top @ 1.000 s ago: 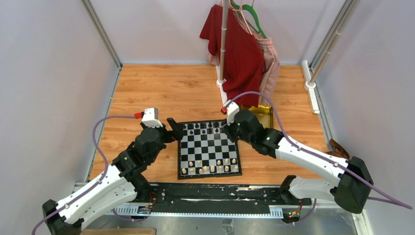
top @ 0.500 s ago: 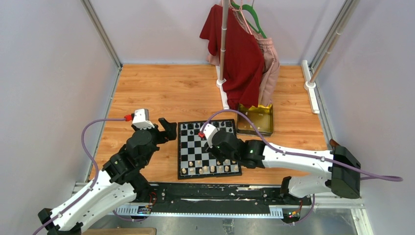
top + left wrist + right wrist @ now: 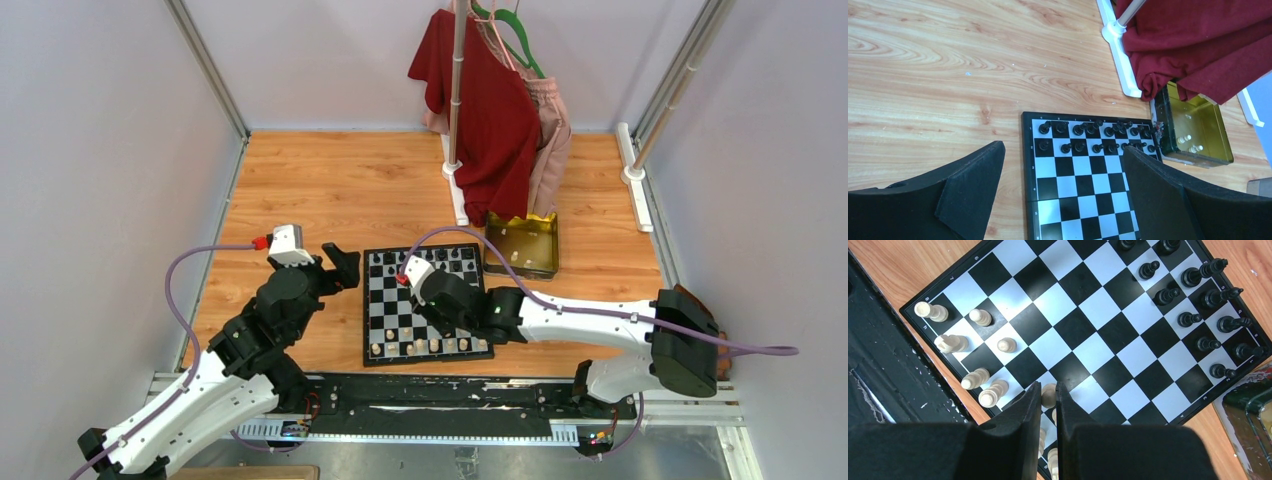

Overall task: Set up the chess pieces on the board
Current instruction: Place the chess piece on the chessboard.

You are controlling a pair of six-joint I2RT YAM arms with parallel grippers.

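Our right gripper [image 3: 1048, 388] is clamped on a cream pawn [image 3: 1048, 396] over the near side of the board [image 3: 1093, 352]. We should lower it straight, centred on its square and in line with the two standing pawns [image 3: 1007, 344] — then let go gently. The left gripper [image 3: 1063, 150] hangs beside the board, fingers apart.

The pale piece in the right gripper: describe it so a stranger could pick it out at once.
In the right wrist view, find the checkered board and its edge lined with cream pieces. The right gripper reaches in from the bottom there. The pale piece sits in the narrow gap between its two black fingers, while the cream ones to its left stand free.
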